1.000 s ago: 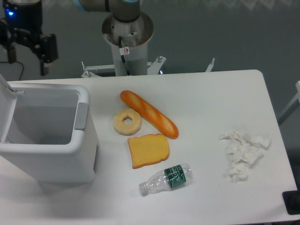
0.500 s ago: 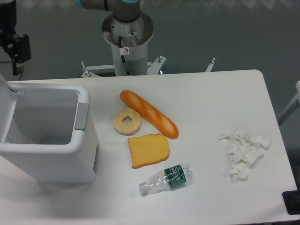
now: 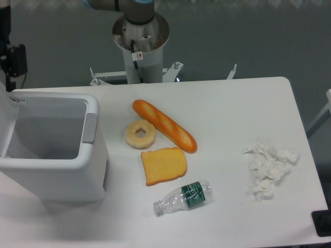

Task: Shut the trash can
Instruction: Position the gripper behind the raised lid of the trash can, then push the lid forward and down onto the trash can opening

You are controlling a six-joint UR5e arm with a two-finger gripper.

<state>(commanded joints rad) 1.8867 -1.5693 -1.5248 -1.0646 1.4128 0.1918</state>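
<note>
In the fixed camera view, the large white boxy plastic trash can (image 3: 51,150) with rounded corners stood at the left edge of the white table (image 3: 232,108). Its top was open and the smooth grey-white inside was visible. Its flat lid (image 3: 4,103) stood up at the far left, and a grey latch tab (image 3: 89,128) sat on the right rim. Near the can, in the middle of the table, lay a glossy orange-brown baguette (image 3: 164,125), a pale ring-shaped bagel (image 3: 140,134) just beside it, a yellow-orange slice of toast (image 3: 163,166), and a clear crumpled plastic bottle with a green label (image 3: 182,197). Well apart, on the right, lay wrinkled white tissue paper (image 3: 269,168). Behind the table were the grey cylindrical base of the arm (image 3: 140,46) and a dark grey floor.

The black gripper (image 3: 11,64) was at the upper left edge, mostly cut off, so I cannot tell how the fingers stood. Compared with half a second before, it had moved further left and a little down.
</note>
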